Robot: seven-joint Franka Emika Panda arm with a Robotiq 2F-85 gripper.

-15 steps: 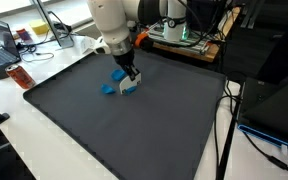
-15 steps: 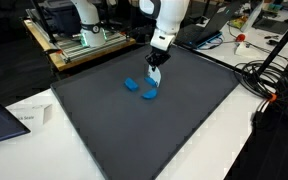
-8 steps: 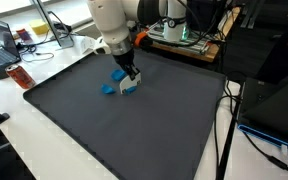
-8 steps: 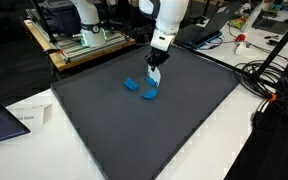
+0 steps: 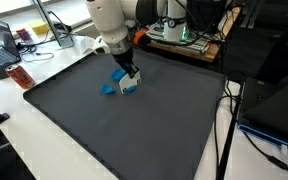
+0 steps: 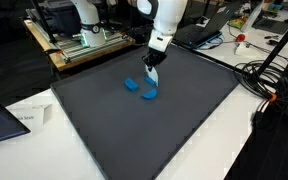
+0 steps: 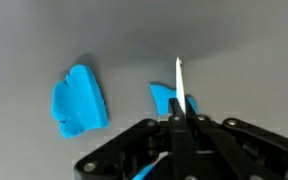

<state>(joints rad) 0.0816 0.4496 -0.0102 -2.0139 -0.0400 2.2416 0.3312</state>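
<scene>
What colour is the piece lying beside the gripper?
The piece is bright blue, clearest in the wrist view.

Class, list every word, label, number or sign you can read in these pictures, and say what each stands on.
Only part of a name can be read.
Paper sheet beside the dark mat: part of a name, 'ick Seale'.
Red container: any label is blurred.
Blue pieces: no markings.

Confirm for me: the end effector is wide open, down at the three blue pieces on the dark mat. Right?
Not open. The wrist view shows the end effector shut, its fingers pressed together. Otherwise right: it is down at the three pieces, the blue piece at its tips and the blue pieces off to the side, on the dark mat.
</scene>
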